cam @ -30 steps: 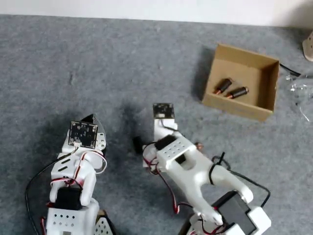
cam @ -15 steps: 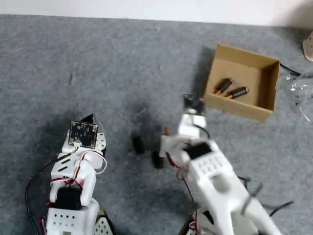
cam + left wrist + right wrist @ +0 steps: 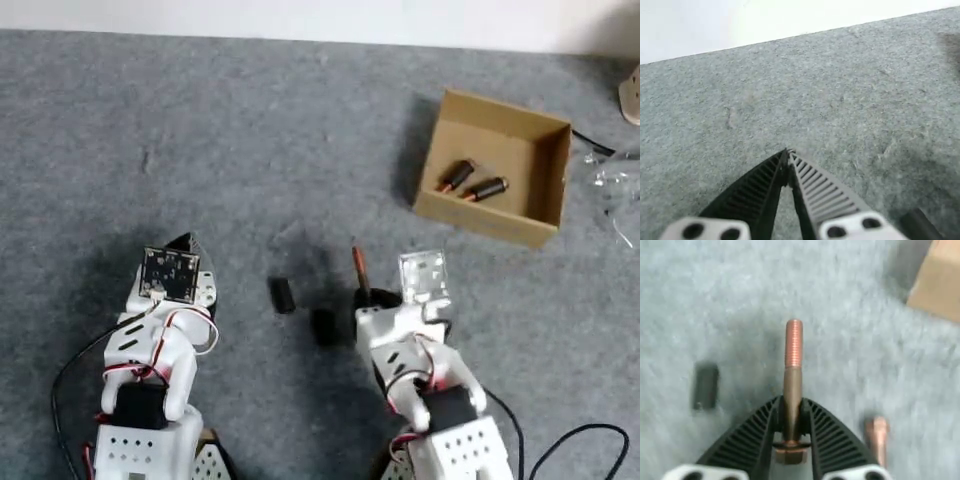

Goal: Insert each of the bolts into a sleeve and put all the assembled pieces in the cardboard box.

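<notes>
My right gripper (image 3: 790, 412) is shut on a copper bolt (image 3: 793, 360), holding it near the head so the threaded end sticks out past the fingertips. In the high view this bolt (image 3: 357, 265) points toward the table's far side from the right gripper (image 3: 366, 297). Two black sleeves (image 3: 283, 295) (image 3: 323, 327) lie on the grey mat just left of it. One sleeve (image 3: 706, 386) and a second loose bolt (image 3: 876, 436) lie on the mat below the gripper. The cardboard box (image 3: 545, 150) holds two assembled pieces (image 3: 455, 176) (image 3: 486, 189). My left gripper (image 3: 788, 156) (image 3: 185, 243) is shut on nothing at the near left.
A corner of the box (image 3: 940, 285) stands beyond the held bolt. Clear plastic and a black cable (image 3: 610, 178) lie right of the box, and a beige object (image 3: 631, 95) sits at the far right edge. Open grey mat spreads over the far left.
The right arm swung right toward the box, then drew back toward the near edge with the bolt in its gripper, uncovering the two sleeves. The left arm has stayed still.
</notes>
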Action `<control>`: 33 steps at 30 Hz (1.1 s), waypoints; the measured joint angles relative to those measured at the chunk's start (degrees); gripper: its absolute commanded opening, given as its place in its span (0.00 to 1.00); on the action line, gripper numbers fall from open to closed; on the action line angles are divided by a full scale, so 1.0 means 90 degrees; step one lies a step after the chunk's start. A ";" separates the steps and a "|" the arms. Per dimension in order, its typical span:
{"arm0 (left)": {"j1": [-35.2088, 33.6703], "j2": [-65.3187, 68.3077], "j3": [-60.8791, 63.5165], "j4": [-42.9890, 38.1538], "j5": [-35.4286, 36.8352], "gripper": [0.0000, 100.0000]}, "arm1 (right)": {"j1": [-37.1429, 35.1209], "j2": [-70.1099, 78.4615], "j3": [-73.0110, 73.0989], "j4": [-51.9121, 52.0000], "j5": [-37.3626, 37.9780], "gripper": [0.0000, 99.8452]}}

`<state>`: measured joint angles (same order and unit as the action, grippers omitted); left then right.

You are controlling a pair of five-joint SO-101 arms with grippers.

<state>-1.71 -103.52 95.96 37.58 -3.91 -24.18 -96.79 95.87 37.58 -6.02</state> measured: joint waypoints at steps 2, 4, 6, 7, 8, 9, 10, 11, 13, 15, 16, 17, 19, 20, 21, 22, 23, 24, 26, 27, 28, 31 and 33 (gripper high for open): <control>0.0000 0.0000 0.0000 0.0000 0.0000 0.01 | 0.0010 -0.0449 0.0010 0.0234 0.0000 0.00; 0.0000 0.0000 0.0000 0.0000 0.0000 0.01 | 0.0010 -0.0723 0.0010 0.0606 0.0020 0.00; 0.0000 0.0000 0.0000 0.0000 0.0000 0.01 | 0.0010 -0.0742 0.0010 0.0830 0.0039 0.00; 0.0000 0.0000 0.0000 0.0000 0.0000 0.01 | 0.0010 -0.0742 0.0010 0.0830 0.0039 0.00; 0.0000 0.0000 0.0000 0.0000 0.0000 0.01 | 0.0020 -0.0742 0.0010 0.0830 0.0039 0.00; 0.0000 0.0000 0.0000 0.0000 0.0000 0.01 | 0.0020 -0.0713 0.0010 0.0830 0.0039 0.00; 0.0000 0.0000 0.0000 0.0000 0.0000 0.01 | 0.0020 -0.0694 0.0010 0.0840 0.0039 0.00; 0.0000 0.0000 0.0000 0.0000 0.0000 0.01 | 0.0020 -0.0664 0.0010 0.0840 0.0039 0.00; 0.0000 0.0000 0.0000 0.0000 0.0000 0.01 | 0.0020 -0.0635 0.0010 0.0840 0.0039 0.00; 0.0000 0.0000 0.0000 0.0000 0.0000 0.01 | 0.0020 -0.0547 0.0010 0.0840 0.0039 0.00; 0.0000 0.0000 0.0000 0.0000 0.0000 0.01 | 0.0020 -0.0479 0.0010 0.0840 0.0039 0.00; 0.0000 0.0000 0.0000 0.0000 0.0000 0.01 | -0.0049 -0.0361 -0.0029 0.0840 0.0039 0.00; 0.0000 0.0000 0.0000 0.0000 0.0000 0.01 | -0.0254 -0.0029 -0.0098 0.0840 0.0039 0.00; 0.0000 0.0000 0.0000 0.0000 0.0000 0.01 | -0.0352 0.0195 -0.0176 0.0840 0.0039 0.00; 0.0000 0.0000 0.0000 0.0000 0.0000 0.01 | -0.0410 0.0459 -0.0303 0.0821 0.0039 0.00; 0.0000 0.0000 0.0000 0.0000 0.0000 0.01 | -0.0440 0.0781 -0.0459 0.0752 0.0039 0.00; 0.0000 0.0000 0.0000 0.0000 0.0000 0.01 | -0.0459 0.1114 -0.0625 0.0625 0.0039 0.00; 0.0000 0.0000 0.0000 0.0000 0.0000 0.01 | -0.0469 0.1504 -0.0811 0.0459 0.0039 0.00; 0.0000 0.0000 0.0000 0.0000 0.0000 0.01 | -0.0469 0.2374 -0.1211 0.0107 0.0039 0.00; 0.0000 0.0000 0.0000 0.0000 0.0000 0.01 | -0.0469 0.2872 -0.1436 -0.0068 0.0039 0.00; 0.0000 0.0000 0.0000 0.0000 0.0000 0.01 | -0.0479 0.3380 -0.1670 -0.0234 0.0039 0.00; 0.0000 0.0000 0.0000 0.0000 0.0000 0.01 | -0.0498 0.4972 -0.2442 -0.0742 0.0039 0.00; 0.0000 0.0000 0.0000 0.0000 0.0000 0.01 | -0.0498 0.6076 -0.2979 -0.1055 0.0039 0.01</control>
<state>-1.71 -103.52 95.96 37.58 -3.91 -28.66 -42.11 69.05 28.09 -5.67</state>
